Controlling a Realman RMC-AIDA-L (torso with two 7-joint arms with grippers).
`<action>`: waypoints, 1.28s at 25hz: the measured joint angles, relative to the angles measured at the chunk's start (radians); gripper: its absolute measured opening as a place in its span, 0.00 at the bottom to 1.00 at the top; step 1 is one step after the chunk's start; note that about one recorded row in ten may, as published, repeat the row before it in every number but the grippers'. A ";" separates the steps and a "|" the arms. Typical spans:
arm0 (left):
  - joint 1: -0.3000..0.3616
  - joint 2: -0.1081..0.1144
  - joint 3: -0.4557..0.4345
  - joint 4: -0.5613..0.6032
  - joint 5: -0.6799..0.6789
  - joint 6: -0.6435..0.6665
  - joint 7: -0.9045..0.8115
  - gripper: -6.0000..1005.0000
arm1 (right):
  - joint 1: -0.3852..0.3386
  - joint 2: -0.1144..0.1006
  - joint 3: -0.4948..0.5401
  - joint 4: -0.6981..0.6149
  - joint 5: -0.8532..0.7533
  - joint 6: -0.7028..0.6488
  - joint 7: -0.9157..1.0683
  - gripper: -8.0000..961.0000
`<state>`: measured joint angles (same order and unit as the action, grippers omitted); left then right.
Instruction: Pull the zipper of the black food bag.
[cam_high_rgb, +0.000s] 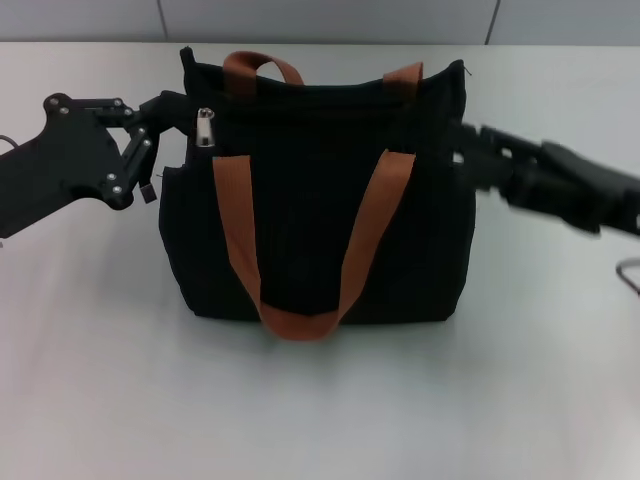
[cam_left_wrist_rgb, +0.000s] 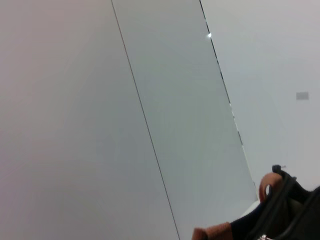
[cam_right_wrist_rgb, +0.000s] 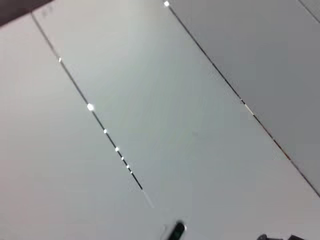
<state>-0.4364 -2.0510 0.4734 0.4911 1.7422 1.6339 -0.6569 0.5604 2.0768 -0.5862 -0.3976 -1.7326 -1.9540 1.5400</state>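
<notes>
Left gripper (cam_high_rgb: 168, 112) is pressing against the black food bag's (cam_high_rgb: 320, 200) top left corner, beside the zipper (cam_high_rgb: 205, 127); its grip is unclear. Right gripper (cam_high_rgb: 462, 148) is at the bag's opposite side, its grip likewise unclear. Risk: fingers pinching fabric, missing the tiny tab.

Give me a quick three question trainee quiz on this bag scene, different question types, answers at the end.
1. True or false: the small silver teardrop zipper pull hangs at the end of the large black fabric food bag nearest the left gripper.
2. Multiple choice: the rust-brown webbing handle in front is A) looped down the bag's front, B) held by the right gripper, C) off the bag.
3. Fill in: the bag stands on a ____ table.

Key: 1 true; 2 A; 3 white.
</notes>
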 joint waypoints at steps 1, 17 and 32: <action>-0.001 -0.003 0.001 0.000 0.000 0.000 0.001 0.03 | 0.018 0.000 -0.001 -0.013 0.006 0.010 0.047 0.86; -0.006 -0.013 0.001 -0.004 -0.001 0.001 0.027 0.03 | 0.319 -0.051 -0.251 -0.102 -0.015 0.308 0.496 0.86; -0.010 -0.012 0.001 0.000 -0.001 -0.008 0.017 0.03 | 0.422 -0.040 -0.437 -0.119 -0.021 0.465 0.649 0.77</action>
<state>-0.4463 -2.0628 0.4740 0.4914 1.7410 1.6259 -0.6401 0.9827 2.0366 -1.0228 -0.5167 -1.7541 -1.4890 2.1892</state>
